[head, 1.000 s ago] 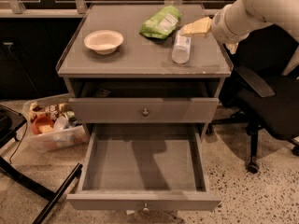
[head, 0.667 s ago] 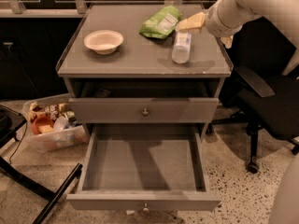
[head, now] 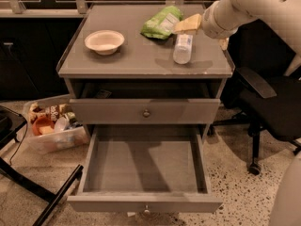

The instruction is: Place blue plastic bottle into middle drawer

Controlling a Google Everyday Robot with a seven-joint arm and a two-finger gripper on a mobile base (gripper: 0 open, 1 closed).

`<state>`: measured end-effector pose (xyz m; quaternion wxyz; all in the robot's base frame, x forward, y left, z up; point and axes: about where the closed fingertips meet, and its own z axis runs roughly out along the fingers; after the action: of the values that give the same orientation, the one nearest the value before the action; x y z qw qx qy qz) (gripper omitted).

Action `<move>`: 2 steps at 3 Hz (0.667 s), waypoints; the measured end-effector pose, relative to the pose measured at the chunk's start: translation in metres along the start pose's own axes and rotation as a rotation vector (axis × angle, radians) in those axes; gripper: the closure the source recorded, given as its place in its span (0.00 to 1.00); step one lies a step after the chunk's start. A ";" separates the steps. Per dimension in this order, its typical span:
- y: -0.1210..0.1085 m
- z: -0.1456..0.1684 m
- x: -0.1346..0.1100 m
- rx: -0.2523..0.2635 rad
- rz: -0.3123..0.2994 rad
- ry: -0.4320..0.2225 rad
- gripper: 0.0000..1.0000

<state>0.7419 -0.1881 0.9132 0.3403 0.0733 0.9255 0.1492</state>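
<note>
Gripper (head: 188, 24) hangs over the cabinet top at one o'clock in my view, right by the twelve o'clock end of the blue plastic bottle (head: 182, 50), which sits near the right edge. The claw is released. The middle drawer (head: 141, 166) is open at six o'clock. Risks as I judge them: the green snack bag (head: 162, 21) at the bottle's eleven could get caught, and a glancing touch could knock the bottle off the three o'clock edge.
</note>
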 end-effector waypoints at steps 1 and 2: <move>0.027 0.014 0.007 -0.052 -0.039 0.022 0.00; 0.049 0.028 0.011 -0.064 -0.071 0.029 0.00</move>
<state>0.7534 -0.1331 0.9019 0.3342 0.0275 0.9271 0.1678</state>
